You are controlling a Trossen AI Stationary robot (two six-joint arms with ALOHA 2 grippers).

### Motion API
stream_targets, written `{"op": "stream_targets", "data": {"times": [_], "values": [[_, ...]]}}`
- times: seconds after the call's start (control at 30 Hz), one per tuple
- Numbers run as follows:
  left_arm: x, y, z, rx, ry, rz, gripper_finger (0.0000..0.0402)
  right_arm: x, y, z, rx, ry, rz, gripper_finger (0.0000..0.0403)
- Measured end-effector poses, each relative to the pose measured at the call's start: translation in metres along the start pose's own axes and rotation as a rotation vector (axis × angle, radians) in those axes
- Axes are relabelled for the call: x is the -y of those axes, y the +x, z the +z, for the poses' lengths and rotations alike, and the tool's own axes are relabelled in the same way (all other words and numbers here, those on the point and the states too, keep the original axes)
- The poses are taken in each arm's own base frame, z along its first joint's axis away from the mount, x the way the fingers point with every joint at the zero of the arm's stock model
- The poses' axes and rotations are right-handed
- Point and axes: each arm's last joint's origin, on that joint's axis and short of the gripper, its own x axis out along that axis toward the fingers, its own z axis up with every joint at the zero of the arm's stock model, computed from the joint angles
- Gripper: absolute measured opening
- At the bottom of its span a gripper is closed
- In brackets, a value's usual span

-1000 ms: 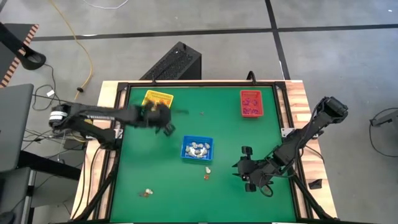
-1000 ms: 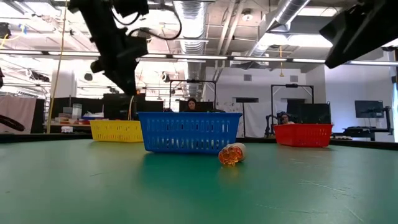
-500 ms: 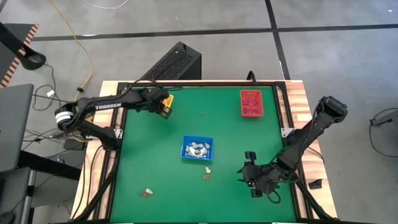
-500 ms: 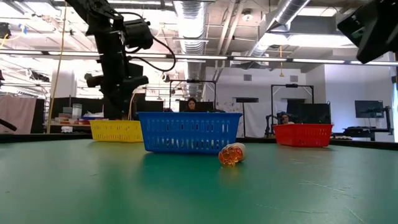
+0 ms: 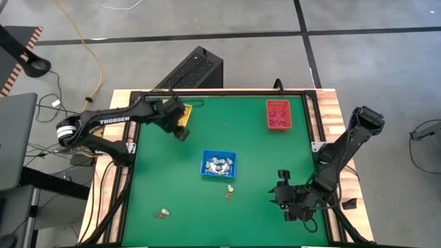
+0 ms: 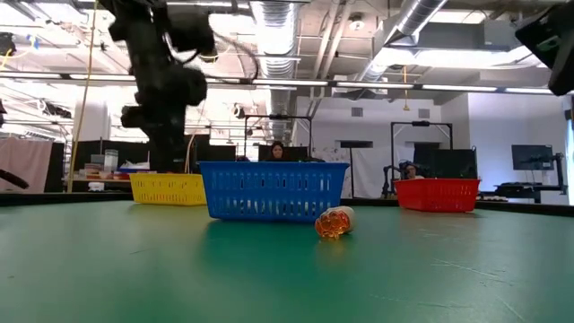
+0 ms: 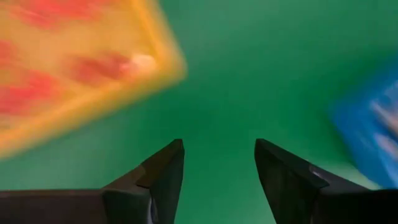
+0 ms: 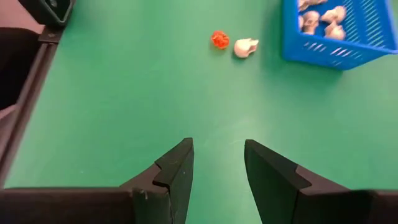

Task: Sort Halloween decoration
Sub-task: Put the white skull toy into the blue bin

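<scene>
My left gripper (image 7: pixel 217 180) hangs beside the yellow tray (image 5: pixel 180 114) at the table's far left, jaws apart and nothing between them; I judge a drop into that tray just done. My right gripper (image 8: pixel 217 168) waits low near the table's near right edge, fingers parted and empty. Trinkets left loose on the green mat: an orange piece (image 8: pixel 219 39) touching or just beside a whitish skull (image 8: pixel 246 46), both close to the blue tray (image 5: pixel 219 164), and another small pair (image 5: pixel 162 214) well apart near the front left. The red tray (image 5: pixel 278 114) already holds dark bits. Next call: pick one loose trinket, match colour to tray. The paired pieces sit close; a clean single grasp needs care.
</scene>
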Motion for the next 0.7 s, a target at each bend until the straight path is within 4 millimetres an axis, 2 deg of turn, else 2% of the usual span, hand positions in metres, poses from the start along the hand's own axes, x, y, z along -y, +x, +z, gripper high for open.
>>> {"op": "stream_targets", "data": {"times": [0.07,0.17,0.3,0.4,0.5,0.6,0.7], "values": [[0.018,-0.004,-0.013,-0.065,0.054,-0.109,0.0187,0.0,-0.001,-0.001,0.011,-0.019,-0.021,0.0173],[0.057,-0.01,-0.039,-0.1,0.178,-0.224,0.0187,0.002,0.0,0.001,0.029,-0.042,-0.055,0.0173],[0.111,-0.022,-0.086,-0.091,0.329,-0.386,0.0188,0.007,0.003,0.003,0.03,-0.059,-0.077,0.0173],[0.14,-0.037,-0.126,-0.049,0.398,-0.465,0.0187,0.01,0.006,0.006,0.028,-0.085,-0.093,0.0173],[0.154,-0.052,-0.168,-0.065,0.423,-0.513,0.0187,0.015,0.009,0.009,0.029,-0.118,-0.108,0.0173],[0.156,-0.065,-0.207,-0.113,0.395,-0.517,0.0187,0.021,0.013,0.015,0.037,-0.131,-0.126,0.0173],[0.158,-0.069,-0.24,-0.093,0.374,-0.495,0.0187,0.028,0.017,0.021,0.051,-0.133,-0.141,0.0173]]}}
